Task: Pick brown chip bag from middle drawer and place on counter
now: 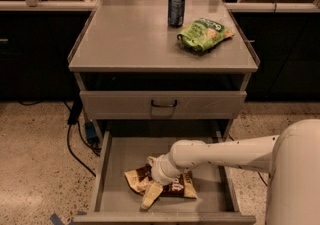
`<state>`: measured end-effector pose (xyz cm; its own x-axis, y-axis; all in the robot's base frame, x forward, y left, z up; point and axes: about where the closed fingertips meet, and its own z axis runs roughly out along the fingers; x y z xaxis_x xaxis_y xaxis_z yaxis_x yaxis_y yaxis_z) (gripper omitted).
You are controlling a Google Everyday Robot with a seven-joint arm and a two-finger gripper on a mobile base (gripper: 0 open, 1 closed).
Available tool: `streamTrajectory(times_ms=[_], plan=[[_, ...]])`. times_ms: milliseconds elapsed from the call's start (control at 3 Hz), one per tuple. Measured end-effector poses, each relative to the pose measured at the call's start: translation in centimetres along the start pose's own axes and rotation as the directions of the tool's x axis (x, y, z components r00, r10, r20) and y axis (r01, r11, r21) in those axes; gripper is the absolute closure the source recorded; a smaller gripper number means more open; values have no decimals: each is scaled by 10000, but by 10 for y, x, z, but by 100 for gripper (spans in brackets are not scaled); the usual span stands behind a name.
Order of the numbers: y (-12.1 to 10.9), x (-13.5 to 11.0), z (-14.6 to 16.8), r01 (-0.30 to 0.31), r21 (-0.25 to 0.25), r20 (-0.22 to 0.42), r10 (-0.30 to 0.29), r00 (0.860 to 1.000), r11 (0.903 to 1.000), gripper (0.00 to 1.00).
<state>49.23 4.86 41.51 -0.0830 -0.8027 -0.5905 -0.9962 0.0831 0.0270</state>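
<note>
The brown chip bag (181, 187) lies crumpled on the floor of the open middle drawer (118, 157), near its front centre. My white arm reaches in from the right, and my gripper (151, 196) points down and left, resting on the bag's left half near the drawer's front edge. The wrist hides the middle of the bag. The grey counter (130, 36) is the cabinet top above.
A green chip bag (203, 33) and a dark blue can (176, 9) stand at the back right of the counter. A closed drawer with a dark handle (163, 104) sits above the open one. Cables and a blue plug (90, 131) lie on the floor at left.
</note>
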Motion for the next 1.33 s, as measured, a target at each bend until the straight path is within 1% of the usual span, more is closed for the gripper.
streamTrajectory(times_ms=[333, 667, 1000, 1333], plan=[[11, 34, -4, -118, -213, -1010, 96, 9948, 9997, 0], [16, 51, -3, -222, -274, -1427, 181, 9896, 9994, 0], [16, 50, -4, -222, -274, -1427, 181, 9896, 9994, 0], [16, 50, -4, -222, -275, -1427, 180, 9896, 9994, 27]])
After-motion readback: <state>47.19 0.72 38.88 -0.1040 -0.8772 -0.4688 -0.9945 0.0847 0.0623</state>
